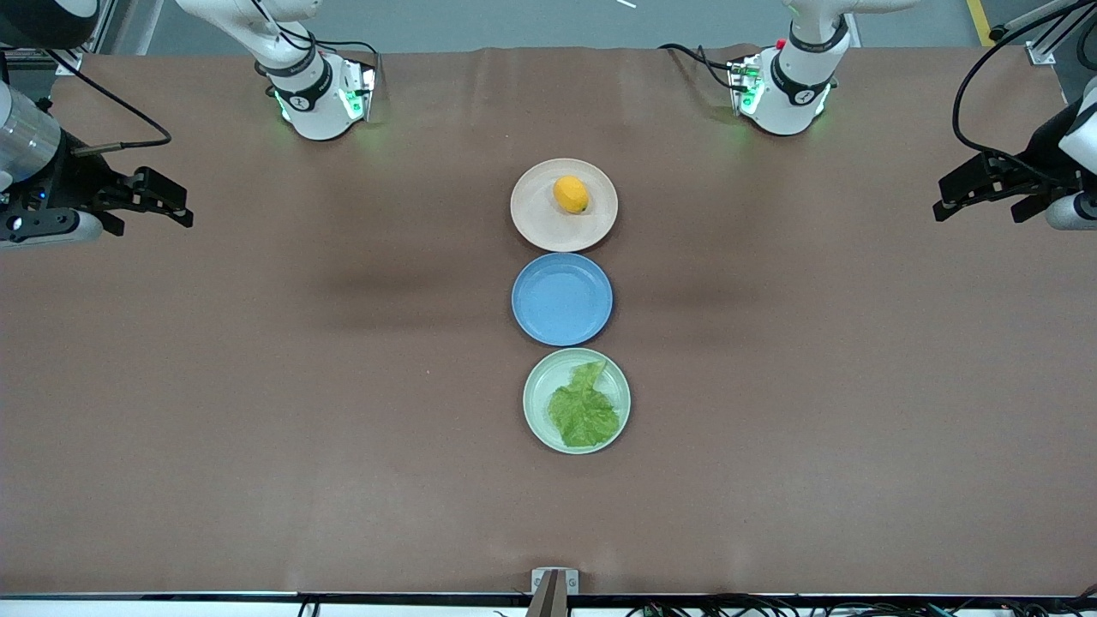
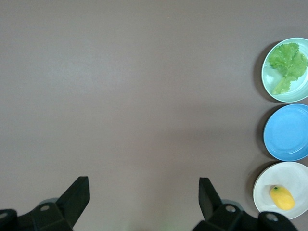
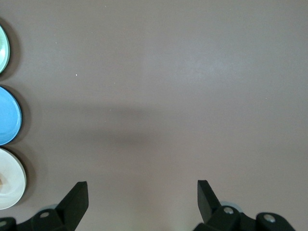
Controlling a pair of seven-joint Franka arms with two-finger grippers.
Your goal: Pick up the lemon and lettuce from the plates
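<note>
- Brown cloth table (image 1: pixel 257 386), three plates in a straight row down its middle: beige plate (image 1: pixel 531 214) closest to the robot bases, blue plate (image 1: pixel 562 299) in the centre, green plate (image 1: pixel 537 403) nearest the front camera.
- Lemon (image 1: pixel 571 194) sits on the beige plate, a bit off-centre toward the bases. In the front view its long axis runs roughly 10 to 4 o'clock.
- Lettuce (image 1: pixel 584 407) lies flat in the green plate and covers most of the inside, with its stem end pointing at about 1 o'clock toward the blue plate.
- Left gripper (image 1: pixel 986 190) hangs over the left arm's end of the table, well apart from the plates. Claw is wide open with nothing in it; you can see both fingers (image 2: pixel 77 195) spread in its wrist view, over bare cloth.
- Right gripper (image 1: pixel 154 199) is the mirror of that over the right arm's end: also wide and empty, fingers (image 3: pixel 77 195) apart over bare cloth.
- The bit that matters: going by the front view, from the left claw the lemon is at about 9 o'clock and the lettuce nearer 8. From the right claw the lemon is at about 3 and the lettuce nearer 4.
- Neither arm looks clearly closer to either item, so I'd guess one takes each.
- Nothing's been picked yet, and both arms look like they're waiting.
</note>
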